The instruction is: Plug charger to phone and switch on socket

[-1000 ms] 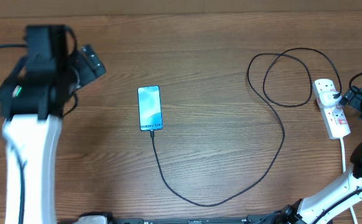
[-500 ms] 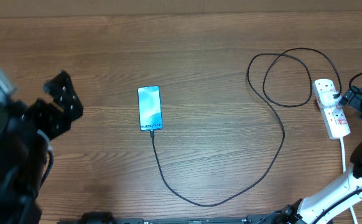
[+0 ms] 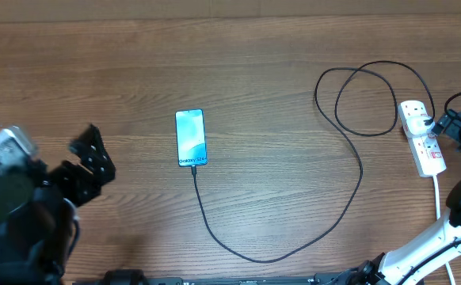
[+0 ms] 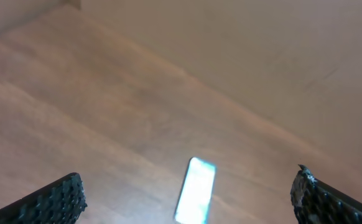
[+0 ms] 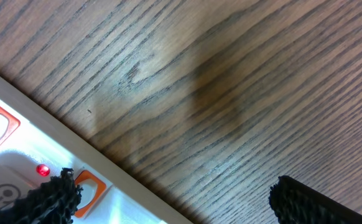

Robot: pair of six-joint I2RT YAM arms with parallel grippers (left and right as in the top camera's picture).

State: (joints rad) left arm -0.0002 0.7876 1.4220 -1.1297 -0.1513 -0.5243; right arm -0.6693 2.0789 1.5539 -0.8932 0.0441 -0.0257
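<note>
Wood-grain counter (image 3: 278, 95) carries the phone (image 3: 190, 138) lying flat near the middle, its light blue screen facing up, with small writing at the near end that reads "Galaxy S24+". From that same near end the charger (image 3: 349, 182), a thin black cable, meets the phone's edge, sweeps toward the near side, curves off to the right and climbs into two loose loops at the far right. Just beside those loops lies the socket (image 3: 422, 145), a white power strip with red-marked switches and a white cord trailing toward the near edge; the right wrist view shows a small red light glowing on it. The left gripper (image 3: 90, 157) hangs well to the left of the phone, jaws spread wide and holding nothing. The right gripper (image 3: 438, 128) sits right at the socket's right side, jaws likewise spread and grasping nothing; whether a finger touches the strip I cannot tell.
</note>
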